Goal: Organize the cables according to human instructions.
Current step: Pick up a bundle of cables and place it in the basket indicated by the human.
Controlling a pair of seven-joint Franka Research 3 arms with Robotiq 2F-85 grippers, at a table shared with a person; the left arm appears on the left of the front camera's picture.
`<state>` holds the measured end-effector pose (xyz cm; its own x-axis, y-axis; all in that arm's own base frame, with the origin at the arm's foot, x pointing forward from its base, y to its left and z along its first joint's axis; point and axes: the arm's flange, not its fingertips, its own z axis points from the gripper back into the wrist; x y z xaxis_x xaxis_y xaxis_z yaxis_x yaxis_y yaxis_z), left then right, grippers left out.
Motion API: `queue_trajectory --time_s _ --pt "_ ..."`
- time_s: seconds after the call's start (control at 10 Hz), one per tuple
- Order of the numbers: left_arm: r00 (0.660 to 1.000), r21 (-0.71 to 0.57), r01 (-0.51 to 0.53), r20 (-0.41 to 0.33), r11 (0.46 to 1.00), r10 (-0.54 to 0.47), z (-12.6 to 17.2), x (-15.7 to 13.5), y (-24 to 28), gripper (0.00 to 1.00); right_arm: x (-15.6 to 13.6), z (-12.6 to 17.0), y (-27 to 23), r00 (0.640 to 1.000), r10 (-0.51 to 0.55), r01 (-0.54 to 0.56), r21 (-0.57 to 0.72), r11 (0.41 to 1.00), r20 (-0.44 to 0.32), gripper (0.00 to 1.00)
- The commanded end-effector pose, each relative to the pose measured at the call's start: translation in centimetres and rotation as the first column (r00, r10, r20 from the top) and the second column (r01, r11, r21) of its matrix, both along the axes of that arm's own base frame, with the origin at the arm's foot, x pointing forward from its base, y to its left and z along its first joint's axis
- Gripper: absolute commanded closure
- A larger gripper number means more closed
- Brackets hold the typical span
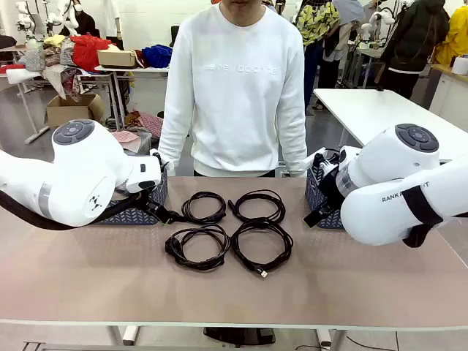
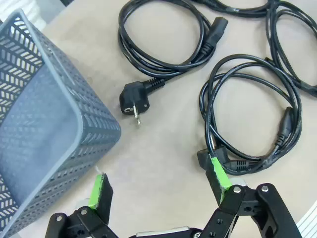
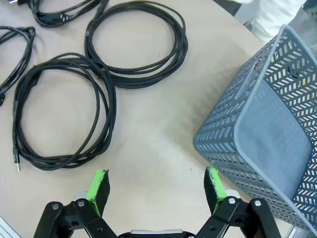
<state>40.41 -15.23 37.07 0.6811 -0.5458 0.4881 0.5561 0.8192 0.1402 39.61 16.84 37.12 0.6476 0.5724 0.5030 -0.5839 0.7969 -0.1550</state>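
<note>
The left gripper (image 2: 158,179) stands wide open and empty, fingers aimed down at the table (image 1: 73,285). One green pad (image 2: 216,173) sits just beside, perhaps touching, the plug end of the nearest coil (image 2: 208,114). That coil's loop spreads ahead and to that same side. A second coil (image 2: 125,44) lies farther ahead, its round plug (image 2: 132,100) turned toward the left basket (image 2: 54,148) on the jaws' other side.

The right gripper (image 3: 156,179) is equally wide and empty. The right basket (image 3: 237,124) is just beside one finger, and a coil (image 3: 105,106) lies near but apart on the other.

Seen from the front, both arms crouch low, flanking the four cables (image 1: 207,261) laid two by two. The left arm looks the closer one. The person (image 1: 234,88) stands behind the table; no pointing is visible.
</note>
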Motion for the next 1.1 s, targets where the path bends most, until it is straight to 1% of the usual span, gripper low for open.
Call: queue_trajectory --time_s 0.0,1.0 --pt "1.000 0.000 0.000 0.000 1.000 0.000 0.01 0.00 0.00 0.00 0.00 0.00 0.00 1.000 0.000 0.000 0.000 1.000 0.000 0.00" --pt "1.000 0.001 0.002 0.000 1.000 -0.002 0.00 -0.04 -0.11 0.00 0.00 0.00 0.01 1.000 0.000 0.000 -0.001 1.000 0.000 0.00"
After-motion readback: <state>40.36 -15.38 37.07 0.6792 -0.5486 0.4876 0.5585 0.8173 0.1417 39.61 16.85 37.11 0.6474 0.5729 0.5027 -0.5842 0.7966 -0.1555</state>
